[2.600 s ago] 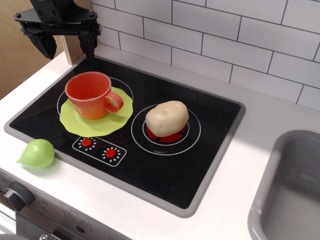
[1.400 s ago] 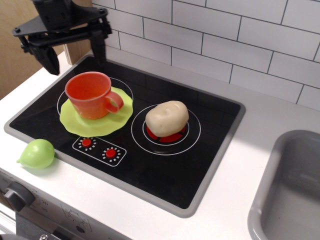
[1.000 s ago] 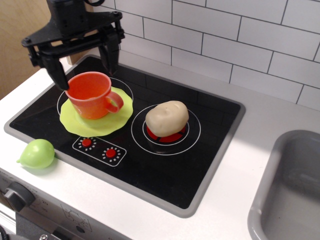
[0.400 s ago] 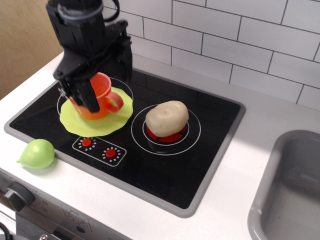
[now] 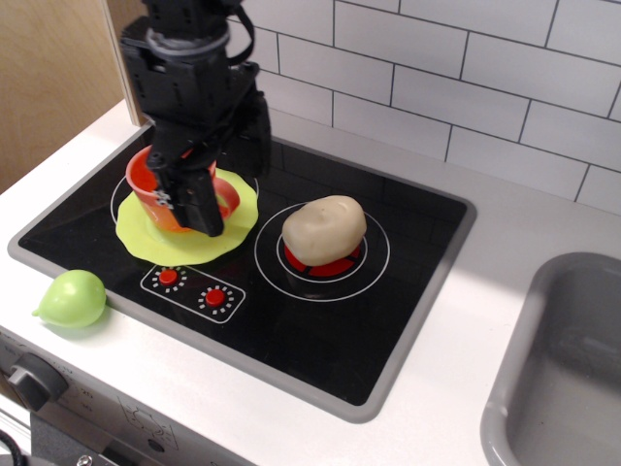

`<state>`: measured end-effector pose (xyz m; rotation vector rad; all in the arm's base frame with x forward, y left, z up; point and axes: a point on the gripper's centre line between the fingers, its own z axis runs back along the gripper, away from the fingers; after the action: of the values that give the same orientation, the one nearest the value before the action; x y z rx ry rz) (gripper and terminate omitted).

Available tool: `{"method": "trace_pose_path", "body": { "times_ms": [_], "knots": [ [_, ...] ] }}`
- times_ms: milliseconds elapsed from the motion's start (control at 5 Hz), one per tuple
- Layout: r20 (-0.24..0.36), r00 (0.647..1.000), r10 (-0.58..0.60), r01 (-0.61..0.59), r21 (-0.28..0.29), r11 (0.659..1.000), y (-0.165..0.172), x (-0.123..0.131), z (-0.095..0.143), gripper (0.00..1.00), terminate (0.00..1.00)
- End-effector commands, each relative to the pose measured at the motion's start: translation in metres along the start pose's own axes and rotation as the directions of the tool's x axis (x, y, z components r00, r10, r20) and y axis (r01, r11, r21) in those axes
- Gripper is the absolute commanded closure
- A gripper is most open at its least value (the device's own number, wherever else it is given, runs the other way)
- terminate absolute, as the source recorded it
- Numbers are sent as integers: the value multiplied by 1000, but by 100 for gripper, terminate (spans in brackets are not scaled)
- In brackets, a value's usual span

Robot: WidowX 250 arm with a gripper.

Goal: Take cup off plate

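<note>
The orange-red cup (image 5: 146,186) stands upright on the lime-green plate (image 5: 184,245), on the left burner of the black toy hob. My black gripper (image 5: 229,171) has come down over the cup and hides most of it. One finger (image 5: 201,202) is at the cup's near side by the handle, and the other finger (image 5: 260,136) is behind the handle. The jaws stand wide apart, straddling the cup's handle. I cannot tell whether either finger touches it.
A beige potato (image 5: 324,229) sits on the right burner. A small green pear-like fruit (image 5: 71,298) lies on the white counter at the front left. A grey sink (image 5: 568,374) is at the right. A tiled wall (image 5: 466,87) runs behind the hob.
The gripper has moved from the back left corner forward and down, turning as it went, and now straddles the cup's handle. The cup and plate have not moved.
</note>
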<state>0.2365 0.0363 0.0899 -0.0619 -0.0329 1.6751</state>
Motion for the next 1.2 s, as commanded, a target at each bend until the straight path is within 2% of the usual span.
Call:
{"method": "trace_pose_path", "body": {
  "times_ms": [0,200,400,600,800,1000],
  "knots": [
    [12,1000,9,-8,-38,999,-23,8,-6,0,0],
    [30,1000,9,-8,-26,1000,-22,10,-12,0,0],
    [23,1000,7,-7,-7,1000,-21,11,-16,0,0],
    [5,999,-50,50,3,999,-22,8,-15,0,0],
    [3,999,-51,51,3,999,-23,12,-15,100,0],
    [13,990,-139,139,-33,990,-27,13,-13,100,0]
  ]
}}
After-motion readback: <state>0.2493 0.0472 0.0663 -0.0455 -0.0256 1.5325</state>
